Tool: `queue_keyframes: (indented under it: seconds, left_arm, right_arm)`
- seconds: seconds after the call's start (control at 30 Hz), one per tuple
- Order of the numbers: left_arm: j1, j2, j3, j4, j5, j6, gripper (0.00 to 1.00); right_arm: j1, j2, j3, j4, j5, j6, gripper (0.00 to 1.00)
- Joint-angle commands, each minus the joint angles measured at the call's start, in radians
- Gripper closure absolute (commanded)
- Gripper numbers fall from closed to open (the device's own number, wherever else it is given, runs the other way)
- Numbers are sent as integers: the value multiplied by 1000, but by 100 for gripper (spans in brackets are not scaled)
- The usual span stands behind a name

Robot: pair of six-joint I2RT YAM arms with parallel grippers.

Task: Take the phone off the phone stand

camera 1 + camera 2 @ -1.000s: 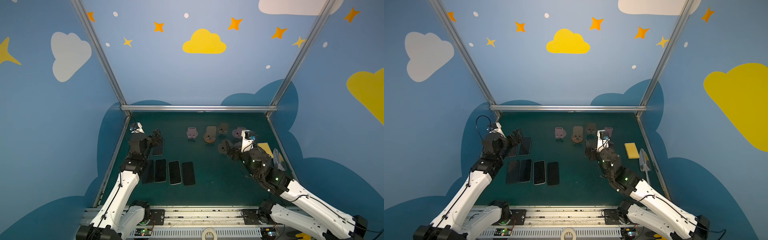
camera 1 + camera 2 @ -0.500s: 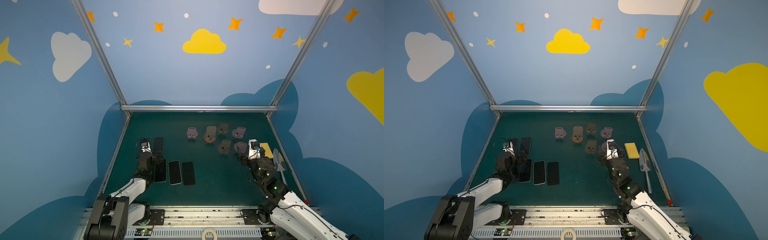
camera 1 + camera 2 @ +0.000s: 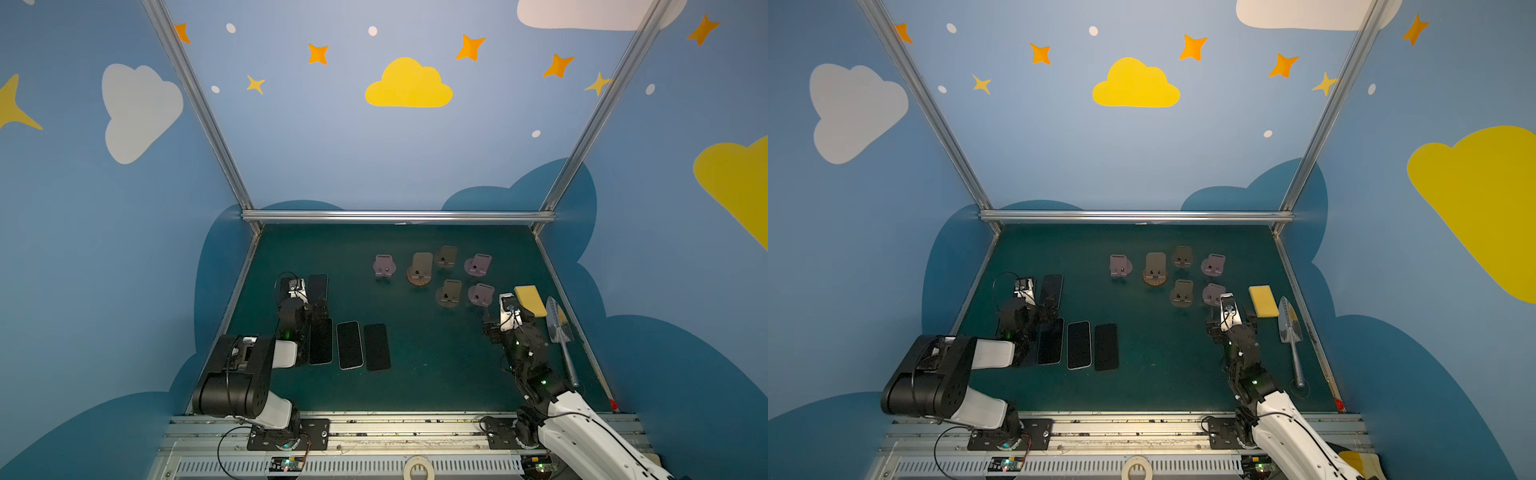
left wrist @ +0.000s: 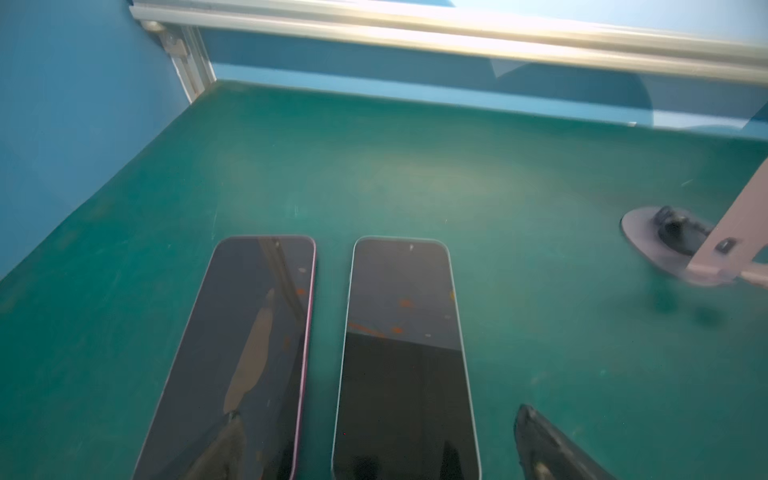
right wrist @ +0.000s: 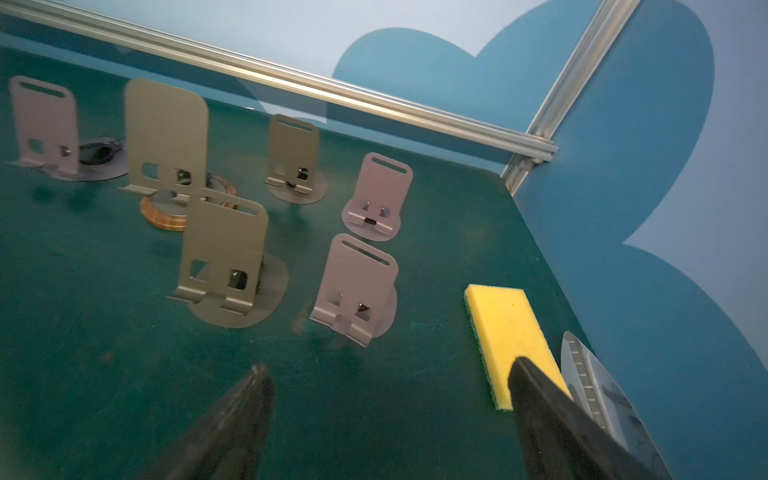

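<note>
Two phones lie flat below left gripper; jaws wide apart.

White-and-black arms carry black cables; right claw black.

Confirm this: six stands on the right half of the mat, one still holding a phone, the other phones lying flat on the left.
Wrong on one point: none of the six stands holds a phone; the right wrist view shows all six empty. The phones lie flat on the left.
</note>
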Motion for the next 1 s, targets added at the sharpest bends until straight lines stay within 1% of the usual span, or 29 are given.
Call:
queue_keyframes:
  seconds: [0.0,0.03,0.17,0.3,0.47,0.57,0.6,0.63,0.67,0.7,0.87,0.97]
  left_arm:
    - [20,14,73,-66,32,-17,0]
    - [29,15,86,-96,43,-22,0]
    - [39,17,90,-97,46,-34,0]
    - [38,16,91,-98,46,-34,0]
    - [39,16,90,-98,47,-34,0]
    - [40,17,90,-98,46,-34,0]
    - [40,16,90,-98,46,-34,0]
    - [40,16,89,-98,46,-34,0]
    - [40,16,88,-98,46,-34,0]
    - [40,17,90,-98,46,-34,0]
    - [40,16,90,-97,46,-34,0]
    - [40,16,89,-98,46,-33,0]
  right_arm:
    - [-69,138,-7,132,-39,69,11]
    - [-92,181,-4,155,-55,65,11]
    - [-136,232,-1,217,-78,91,11]
    - [-201,304,-4,314,-151,116,11]
    - [-251,469,41,397,-219,146,11]
    - [-270,598,59,485,-244,155,11]
    - [-271,631,63,524,-243,113,11]
    - [-270,642,72,525,-240,105,11]
    - [-270,637,96,475,-230,132,11]
    - [-273,627,132,371,-203,190,11]
    - [-286,670,203,282,-156,228,11]
    - [-306,705,270,196,-183,238,11]
